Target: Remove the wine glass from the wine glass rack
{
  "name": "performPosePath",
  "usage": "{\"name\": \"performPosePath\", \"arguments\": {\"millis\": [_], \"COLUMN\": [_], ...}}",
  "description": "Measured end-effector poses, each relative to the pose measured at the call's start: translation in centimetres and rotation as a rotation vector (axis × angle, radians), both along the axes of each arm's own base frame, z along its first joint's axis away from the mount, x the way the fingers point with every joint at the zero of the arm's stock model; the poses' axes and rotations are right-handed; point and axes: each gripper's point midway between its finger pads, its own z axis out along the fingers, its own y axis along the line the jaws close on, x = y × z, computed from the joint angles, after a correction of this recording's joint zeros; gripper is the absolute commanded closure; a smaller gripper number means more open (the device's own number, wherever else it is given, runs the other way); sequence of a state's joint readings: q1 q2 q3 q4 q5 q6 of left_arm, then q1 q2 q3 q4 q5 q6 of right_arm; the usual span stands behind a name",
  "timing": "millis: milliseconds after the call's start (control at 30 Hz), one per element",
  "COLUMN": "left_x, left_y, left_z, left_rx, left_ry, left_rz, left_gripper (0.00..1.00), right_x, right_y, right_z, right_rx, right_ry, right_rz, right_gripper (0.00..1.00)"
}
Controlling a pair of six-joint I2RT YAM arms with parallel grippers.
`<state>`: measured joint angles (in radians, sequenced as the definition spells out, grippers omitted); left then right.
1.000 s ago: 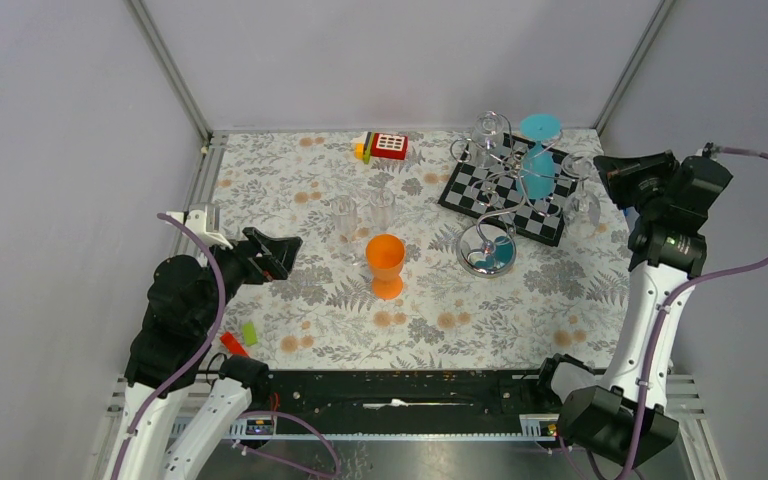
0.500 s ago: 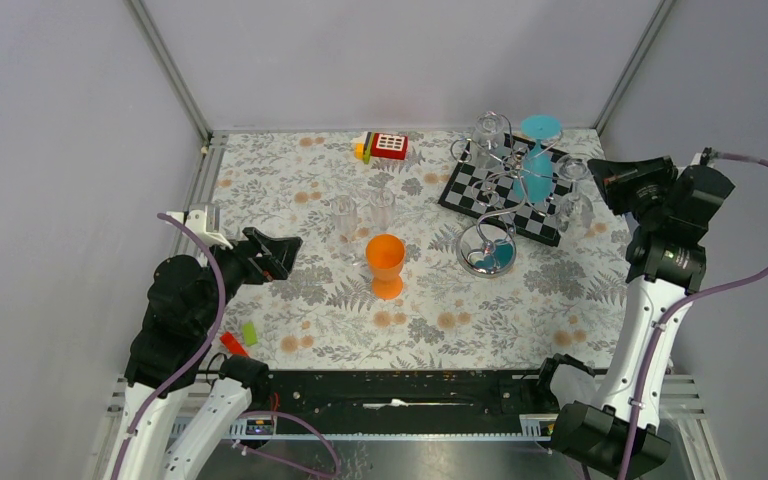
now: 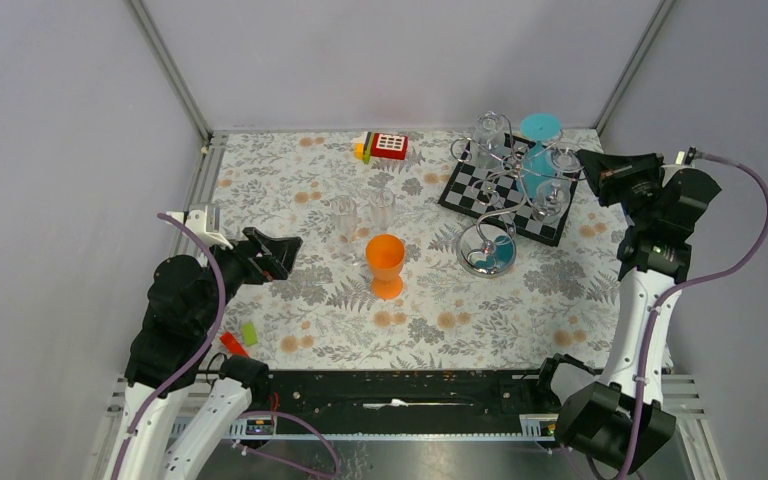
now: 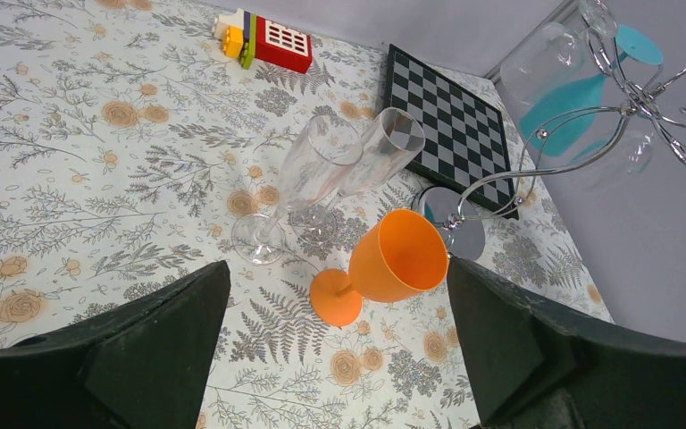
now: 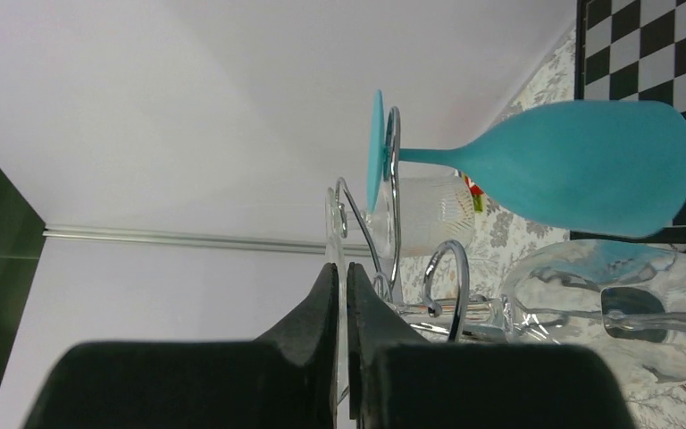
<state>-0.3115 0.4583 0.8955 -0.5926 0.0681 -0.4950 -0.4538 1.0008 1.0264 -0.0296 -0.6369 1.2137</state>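
Note:
The wine glass rack [image 3: 487, 250], a chrome wire stand with curled arms and a ring base, stands at the back right; its curls show in the right wrist view [image 5: 451, 268]. A teal glass [image 3: 538, 165] [image 5: 589, 165] and a clear glass [image 3: 487, 130] hang on it. My right gripper [image 3: 588, 165] [image 5: 340, 268] is shut on the thin round foot of another clear wine glass [image 3: 558, 192] [image 5: 607, 308], whose stem lies among the rack's arms. My left gripper [image 3: 280, 250] [image 4: 335, 277] is open and empty, short of an orange goblet [image 4: 393, 264].
A black-and-white checkered board [image 3: 480, 185] lies under the rack. The orange goblet [image 3: 385, 262] and two clear flutes [image 3: 345, 215] stand mid-table. A red toy block [image 3: 385, 146] sits at the back. Small green and red pieces [image 3: 242, 338] lie by the left arm.
My right gripper has moved left toward the rack, and the clear wine glass in it has swung left with it. The left arm has not moved.

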Motion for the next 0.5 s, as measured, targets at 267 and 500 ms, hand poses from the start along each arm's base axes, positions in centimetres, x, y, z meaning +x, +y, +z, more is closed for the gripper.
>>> {"name": "performPosePath", "arguments": {"millis": [267, 500], "left_x": [0.0, 0.0], "left_y": [0.0, 0.0], "left_z": [0.0, 0.0], "left_rx": [0.001, 0.000], "left_ry": [0.002, 0.002], "left_rz": [0.000, 0.000], "left_gripper": [0.01, 0.01], "right_x": [1.5, 2.0], "right_y": [-0.5, -1.0], "right_z": [1.5, 1.7], "right_rx": [0.006, -0.020], "right_ry": [-0.099, -0.121], "right_rz": [0.010, -0.010], "right_gripper": [1.00, 1.00]}}
